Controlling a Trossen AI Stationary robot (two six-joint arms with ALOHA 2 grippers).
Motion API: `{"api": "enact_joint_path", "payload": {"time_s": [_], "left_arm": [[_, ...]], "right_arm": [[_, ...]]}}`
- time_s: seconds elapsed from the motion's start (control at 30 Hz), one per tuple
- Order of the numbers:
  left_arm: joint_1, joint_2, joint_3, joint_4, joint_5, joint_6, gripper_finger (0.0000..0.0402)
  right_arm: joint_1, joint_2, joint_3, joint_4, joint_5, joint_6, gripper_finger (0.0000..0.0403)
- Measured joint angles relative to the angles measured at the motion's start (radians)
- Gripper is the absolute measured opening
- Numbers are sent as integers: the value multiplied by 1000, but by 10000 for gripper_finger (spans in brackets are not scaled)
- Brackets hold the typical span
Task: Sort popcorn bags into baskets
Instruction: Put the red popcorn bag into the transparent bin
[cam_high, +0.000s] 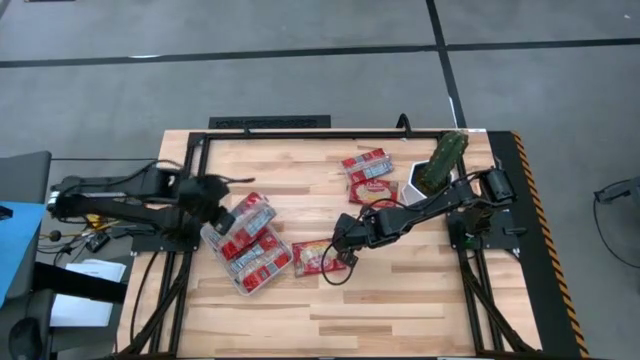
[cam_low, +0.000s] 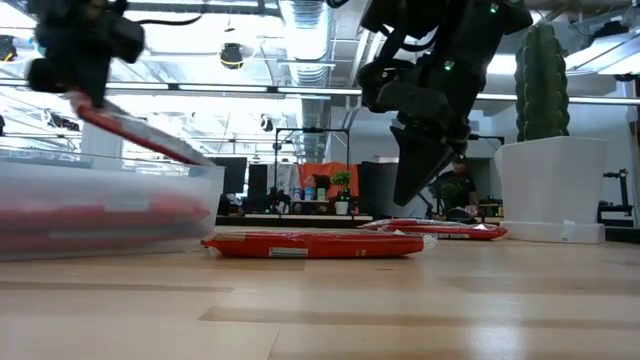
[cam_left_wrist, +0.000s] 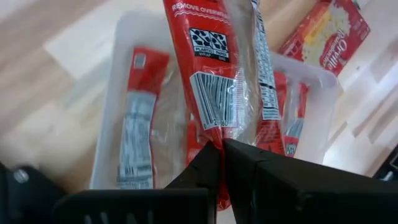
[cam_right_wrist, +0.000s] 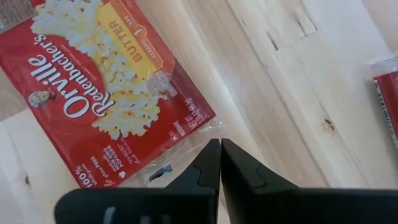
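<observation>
High view – left gripper (cam_high: 222, 205): over the far end of the clear tub (cam_high: 278, 272), which lies slantwise at the table's left-middle; it pinches a popcorn bag (cam_high: 250, 215) above the tub.
High view – tub contents: more red bags (cam_high: 258, 256) lie packed inside.
High view – right gripper (cam_high: 343, 240): reached in from the right to the table's middle, just over the right edge of a loose bag (cam_high: 316, 257) lying beside the tub.
High view – far bags: two bags (cam_high: 368, 172) lie together on the wooden table (cam_high: 400, 300), near the white pot with a green plant (cam_high: 438, 165).

Low view – left gripper (cam_low: 75, 55): holds its bag (cam_low: 135, 130) tilted above the tub (cam_low: 110, 205).
Low view – right gripper (cam_low: 415, 165): hangs above the table, fingertips pointing down, behind the loose bag (cam_low: 312, 244) that lies flat.
Low view – background: the plant pot (cam_low: 550, 190) stands right, with another flat bag (cam_low: 440, 230) beside it.

Left wrist view – left gripper (cam_left_wrist: 222, 163): fingers pressed on the lower edge of the barcode-side bag (cam_left_wrist: 217, 81), which hangs over the tub (cam_left_wrist: 112, 93); bags (cam_left_wrist: 135, 124) lie flat within.

Right wrist view – right gripper (cam_right_wrist: 220, 160): fingers pressed together, at the clear corner edge of a butter popcorn bag (cam_right_wrist: 106, 87); whether they grip that edge I cannot tell.
</observation>
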Motion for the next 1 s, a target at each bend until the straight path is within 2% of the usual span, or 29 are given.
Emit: {"api": "enact_joint_path", "payload": {"time_s": [0.17,0.37,0.73,1.0], "left_arm": [[-123,-104,-87,-7,-46,-146,0],[-230,-126,-156,-2,-96,-223,0],[-273,-114,-207,-7,-93,-265,0],[-273,-107,-208,-9,-64,-259,0]], "right_arm": [[0,0,0,0,-1,-15,31],[0,0,0,0,-2,-16,20],[0,0,0,0,-4,-23,39],[0,0,0,0,-4,-26,32]]}}
